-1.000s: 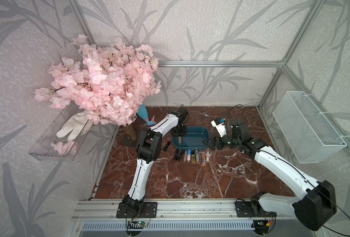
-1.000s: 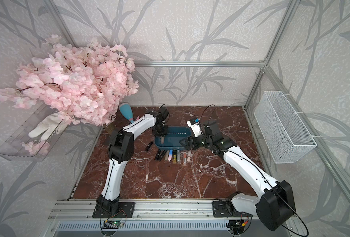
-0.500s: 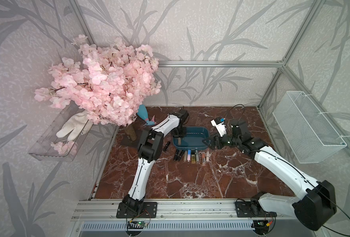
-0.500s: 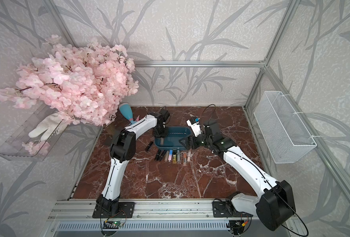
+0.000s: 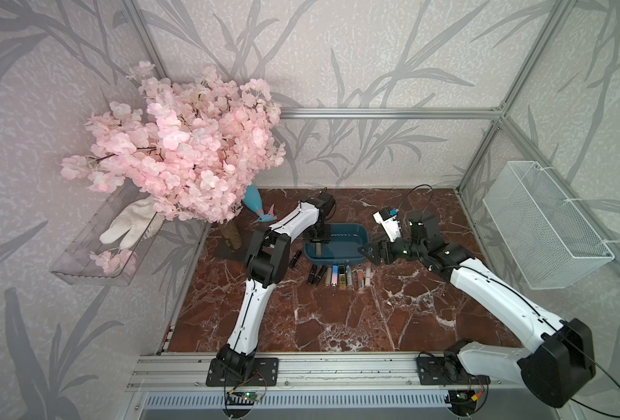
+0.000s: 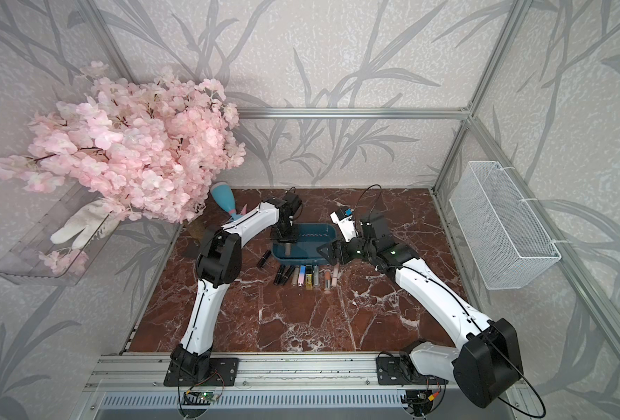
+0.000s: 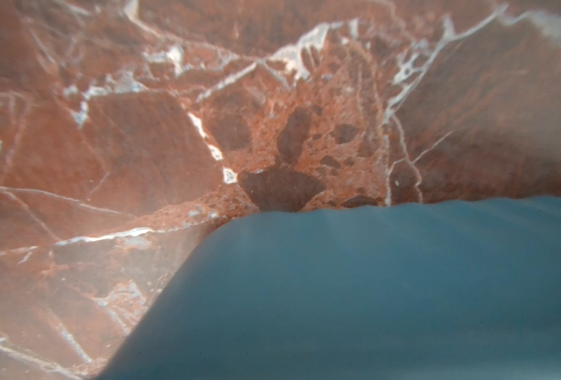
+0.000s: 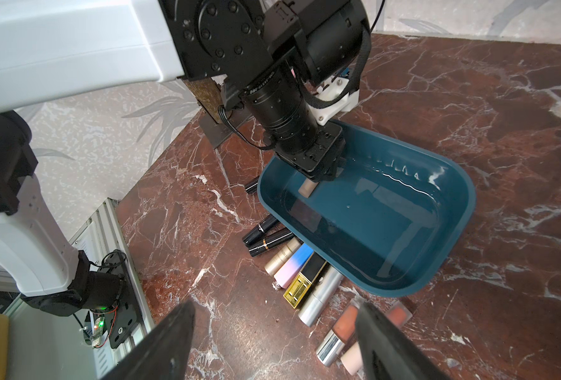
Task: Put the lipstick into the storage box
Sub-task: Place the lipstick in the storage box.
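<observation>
The storage box [image 5: 350, 244] [image 6: 317, 244] [image 8: 463, 204] is a shallow dark teal tub on the marble. My left gripper [image 5: 317, 239] [image 6: 286, 238] [image 8: 323, 174] points down into its left end. A beige lipstick [image 5: 318, 250] [image 6: 287, 249] [image 8: 308, 189] sticks out just under the jaws, its top hidden between them. I cannot make out how the jaws stand. The left wrist view shows only blurred teal box [image 7: 371, 279] and marble. My right gripper [image 5: 368, 251] [image 6: 324, 251] [image 8: 275, 342] is open and empty at the box's right end.
A row of several lipsticks [image 5: 337, 277] [image 6: 306, 276] [image 8: 302, 273] lies along the box's near side, and a black one [image 5: 295, 258] lies apart to the left. A blossom tree [image 5: 192, 145], a teal vase [image 5: 255, 202], an acrylic tray [image 5: 93, 269] and a wire basket [image 5: 544, 232] stand around.
My left gripper has sunk slightly lower into the box with the beige lipstick beneath it. The right arm has stayed where it was.
</observation>
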Controlling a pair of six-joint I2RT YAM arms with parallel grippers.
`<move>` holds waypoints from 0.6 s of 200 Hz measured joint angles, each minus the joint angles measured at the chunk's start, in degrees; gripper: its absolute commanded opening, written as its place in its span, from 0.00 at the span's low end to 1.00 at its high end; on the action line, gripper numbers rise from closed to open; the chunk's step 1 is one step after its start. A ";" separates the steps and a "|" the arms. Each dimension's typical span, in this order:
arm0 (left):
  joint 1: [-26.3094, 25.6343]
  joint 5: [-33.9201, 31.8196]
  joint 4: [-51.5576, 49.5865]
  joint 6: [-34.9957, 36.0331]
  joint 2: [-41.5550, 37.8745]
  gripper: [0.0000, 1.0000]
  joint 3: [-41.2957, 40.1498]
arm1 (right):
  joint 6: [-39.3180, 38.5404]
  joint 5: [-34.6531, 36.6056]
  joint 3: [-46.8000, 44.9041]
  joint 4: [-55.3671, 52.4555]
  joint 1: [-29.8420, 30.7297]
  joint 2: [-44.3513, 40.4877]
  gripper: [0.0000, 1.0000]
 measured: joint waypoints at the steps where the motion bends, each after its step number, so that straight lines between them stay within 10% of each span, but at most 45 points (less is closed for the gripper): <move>1: 0.00 0.00 -0.02 0.00 0.00 0.51 0.02 | 0.00 0.00 0.00 0.00 0.00 0.00 0.82; 120: 0.09 5.33 0.35 -1.51 -15.02 0.51 2.64 | 4.07 0.46 -1.01 1.84 0.00 -2.40 0.82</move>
